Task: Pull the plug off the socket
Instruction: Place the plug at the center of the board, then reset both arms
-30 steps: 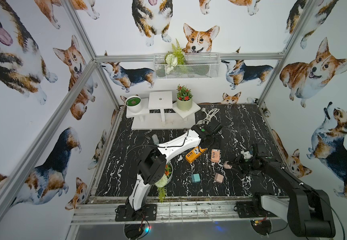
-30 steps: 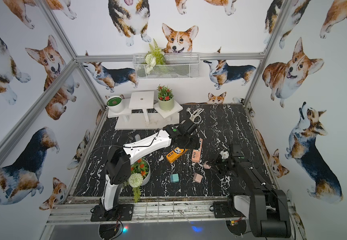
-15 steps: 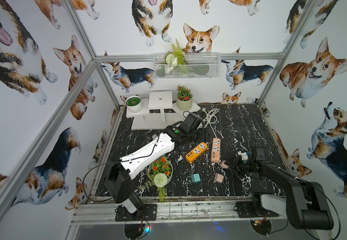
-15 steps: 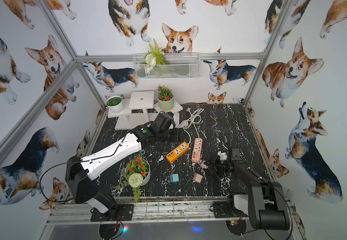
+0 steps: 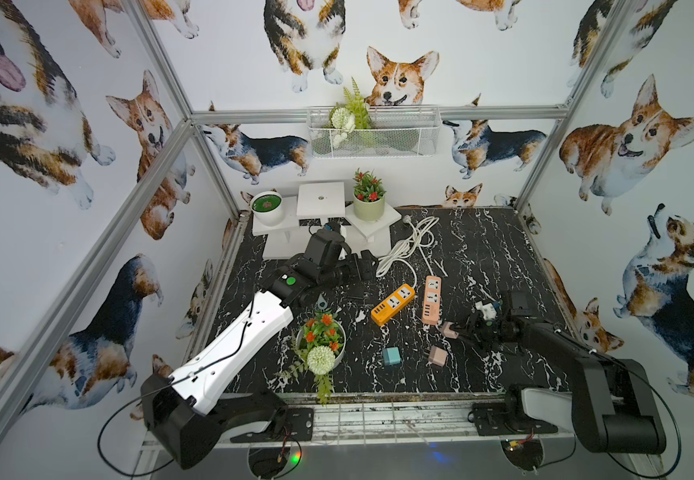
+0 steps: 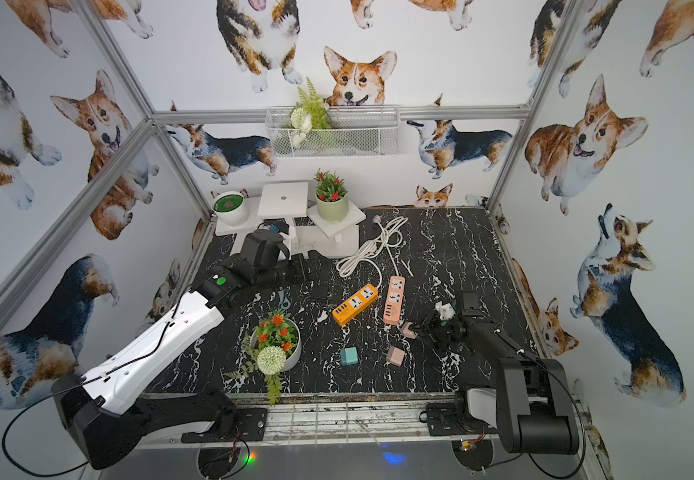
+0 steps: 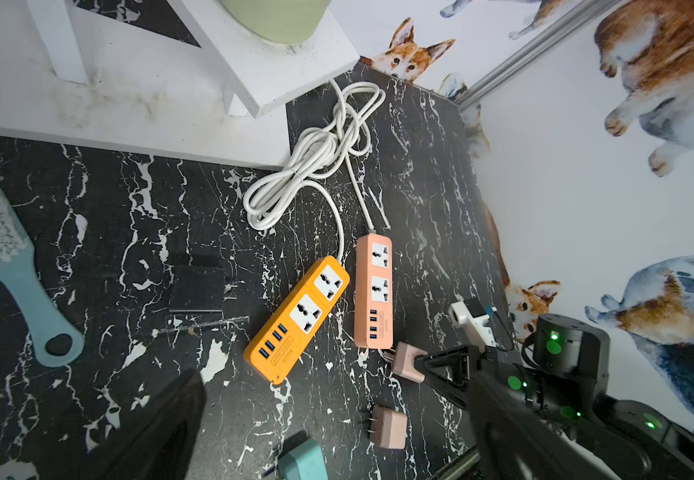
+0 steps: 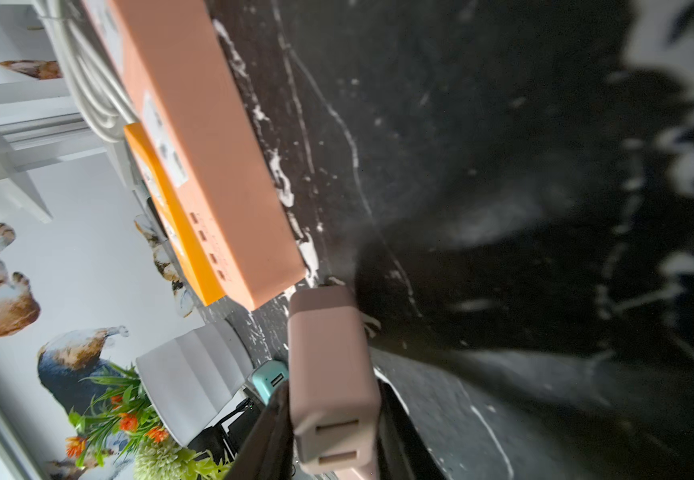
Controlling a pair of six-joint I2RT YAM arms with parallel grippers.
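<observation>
Right wrist, R end effector (image 8: 332, 395) clamps plug (image 8: 326, 340)

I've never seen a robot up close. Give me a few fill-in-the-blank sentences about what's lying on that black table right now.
1. The right claw grips a small plug coloured ____.
2. The power strip beside the pink strip is coloured ____.
3. The number of plugs pushed into either strip is ____.
4. The bundled cord trailing from the strips is coloured ____.

Missing words: pink; orange; zero; white.
</observation>
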